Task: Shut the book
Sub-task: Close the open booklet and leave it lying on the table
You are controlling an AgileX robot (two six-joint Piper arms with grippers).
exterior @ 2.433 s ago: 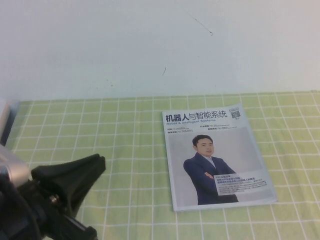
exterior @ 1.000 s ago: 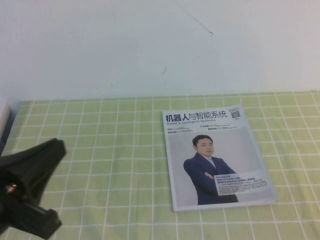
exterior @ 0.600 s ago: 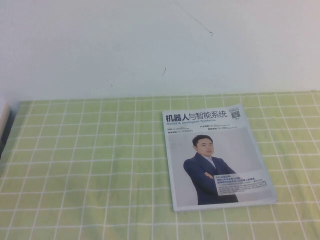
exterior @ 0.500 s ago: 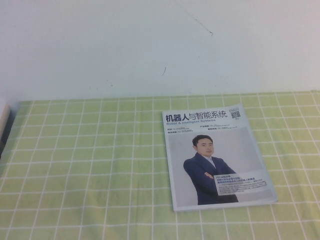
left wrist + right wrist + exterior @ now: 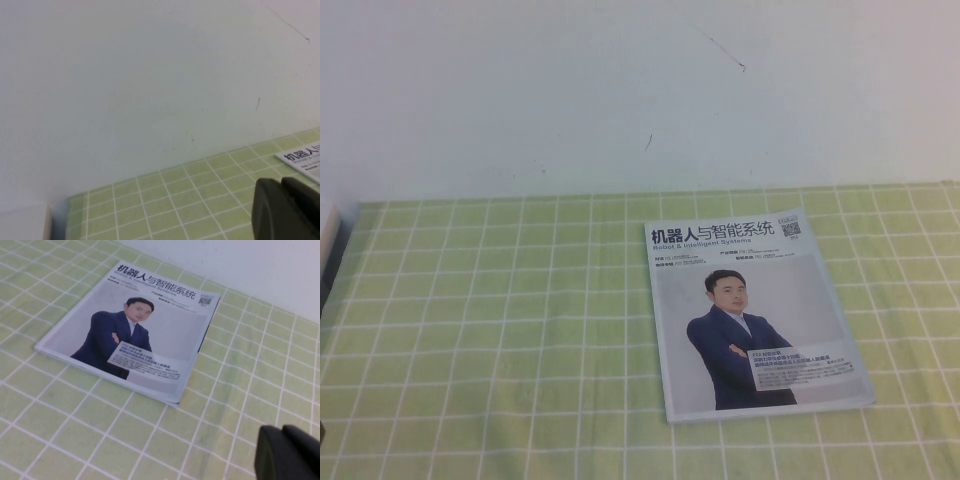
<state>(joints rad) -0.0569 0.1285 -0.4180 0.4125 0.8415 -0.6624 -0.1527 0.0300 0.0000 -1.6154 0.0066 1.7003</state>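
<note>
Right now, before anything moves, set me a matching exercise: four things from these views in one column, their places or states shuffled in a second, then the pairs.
Column one
1. glossy book with a suited man on its cover
2. green cloth with a white grid
3. black left gripper
4. black right gripper

Column two
A. outside the high view, over the cloth, whole book cover in its wrist camera
B. spread flat, reaching the white wall
C. shut, lying flat, cover up
D. outside the high view, facing the wall, only a book corner in its wrist camera

Pairs: 1-C, 2-B, 3-D, 4-A
</note>
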